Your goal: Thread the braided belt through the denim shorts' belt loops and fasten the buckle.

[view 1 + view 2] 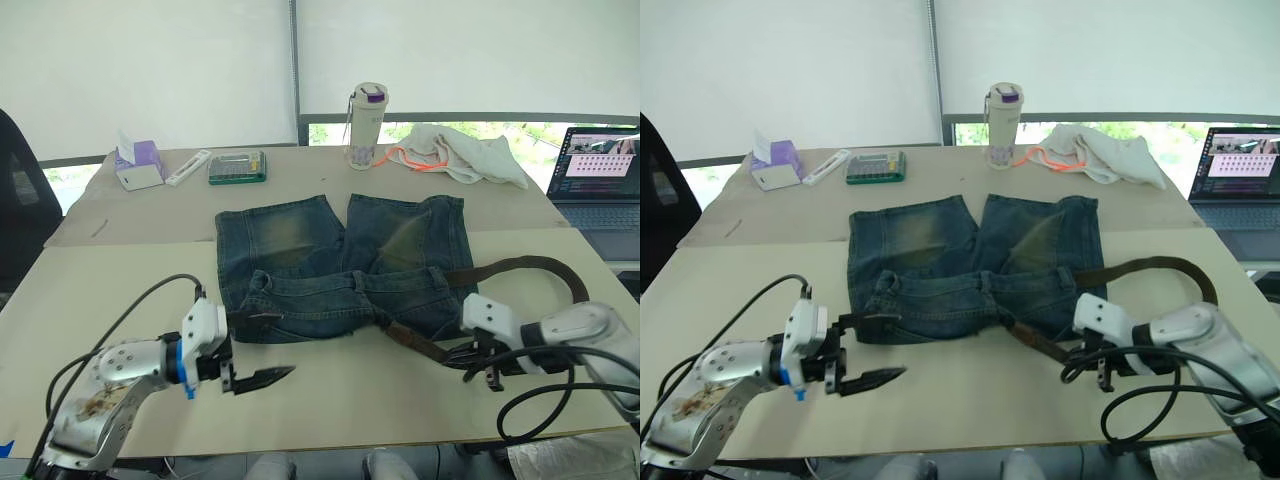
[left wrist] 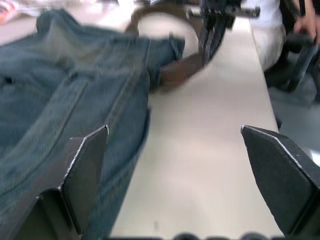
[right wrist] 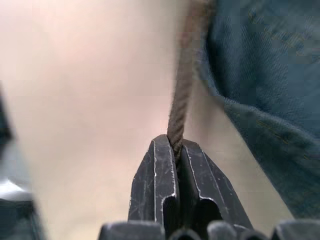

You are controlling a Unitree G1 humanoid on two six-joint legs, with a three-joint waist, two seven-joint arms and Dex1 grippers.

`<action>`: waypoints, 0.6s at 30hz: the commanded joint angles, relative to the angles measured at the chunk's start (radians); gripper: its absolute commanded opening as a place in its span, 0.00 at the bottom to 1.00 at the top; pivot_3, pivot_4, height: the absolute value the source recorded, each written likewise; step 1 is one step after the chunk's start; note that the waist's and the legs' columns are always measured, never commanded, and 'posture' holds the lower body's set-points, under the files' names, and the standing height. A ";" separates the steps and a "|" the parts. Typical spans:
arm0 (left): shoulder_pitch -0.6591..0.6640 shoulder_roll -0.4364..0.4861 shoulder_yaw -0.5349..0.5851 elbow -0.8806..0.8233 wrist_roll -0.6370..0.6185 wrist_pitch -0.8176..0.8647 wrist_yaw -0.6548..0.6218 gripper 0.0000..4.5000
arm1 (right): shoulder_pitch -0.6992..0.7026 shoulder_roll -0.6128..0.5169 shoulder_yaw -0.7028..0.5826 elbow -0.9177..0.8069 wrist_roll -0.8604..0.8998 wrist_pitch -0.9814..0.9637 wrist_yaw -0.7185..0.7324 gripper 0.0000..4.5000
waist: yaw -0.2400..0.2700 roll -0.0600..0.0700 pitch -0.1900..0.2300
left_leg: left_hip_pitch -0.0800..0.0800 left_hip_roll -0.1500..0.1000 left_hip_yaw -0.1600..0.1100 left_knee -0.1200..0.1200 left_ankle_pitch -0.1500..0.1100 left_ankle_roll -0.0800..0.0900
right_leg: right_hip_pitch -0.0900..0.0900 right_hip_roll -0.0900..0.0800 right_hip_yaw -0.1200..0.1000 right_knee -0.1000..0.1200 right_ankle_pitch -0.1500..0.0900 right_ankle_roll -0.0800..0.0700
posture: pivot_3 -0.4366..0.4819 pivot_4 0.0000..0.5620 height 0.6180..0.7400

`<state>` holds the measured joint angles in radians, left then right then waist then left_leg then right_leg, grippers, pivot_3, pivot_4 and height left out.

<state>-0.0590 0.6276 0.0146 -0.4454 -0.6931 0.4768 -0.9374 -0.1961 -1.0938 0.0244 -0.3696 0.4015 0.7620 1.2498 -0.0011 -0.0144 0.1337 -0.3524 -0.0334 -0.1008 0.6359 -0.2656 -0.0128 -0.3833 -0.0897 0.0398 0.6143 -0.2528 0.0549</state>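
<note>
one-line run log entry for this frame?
right tool: shut on braided belt | left tool: open, beside denim shorts waistband | buckle: not fastened

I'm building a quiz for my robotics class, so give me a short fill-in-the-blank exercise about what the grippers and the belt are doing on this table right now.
1. The right gripper is shut on the braided ____.
2. The left gripper has its fingers ____, holding nothing.
3. The braided belt curves out past the robot's ____ side of the denim shorts.
4. The bottle beyond the shorts has a ____ cap.

Missing words: belt; open; right; purple
</note>
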 commanded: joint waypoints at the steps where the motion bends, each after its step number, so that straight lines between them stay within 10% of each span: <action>1: -0.072 -0.011 -0.042 -0.086 -0.111 0.138 0.044 1.00 | -0.058 0.006 -0.052 -0.058 0.131 0.083 0.031 0.00 | -0.004 -0.001 0.000 | 0.000 0.000 0.000 0.000 0.000 0.000 | 0.000 0.000 0.000 0.000 0.000 0.000 | 0.48 0.27 1.00; 16: -0.262 -0.096 -0.203 0.069 -0.105 0.239 -0.053 1.00 | -0.168 0.026 0.084 -0.070 0.132 0.012 0.057 0.00 | -0.009 -0.001 -0.001 | 0.000 -0.001 0.000 0.002 -0.001 0.001 | 0.000 0.000 0.000 0.000 0.000 0.000 | 0.48 0.27 1.00; 18: -0.265 -0.104 -0.218 0.087 -0.085 0.228 -0.065 0.88 | -0.164 0.023 0.082 -0.085 0.138 0.014 0.057 0.00 | -0.009 -0.001 -0.001 | 0.000 -0.001 0.000 0.002 -0.001 0.001 | 0.000 0.000 0.000 0.000 0.000 0.000 | 0.48 0.27 1.00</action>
<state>-0.3095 0.5317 -0.1953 -0.3649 -0.7893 0.7227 -0.9832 -0.3458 -1.0651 0.1154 -0.4244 0.5307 0.7957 1.2987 -0.0096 -0.0152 0.1330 -0.3527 -0.0346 -0.1004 0.6377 -0.2662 -0.0118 -0.3830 -0.0900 0.0399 0.6142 -0.2528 0.0550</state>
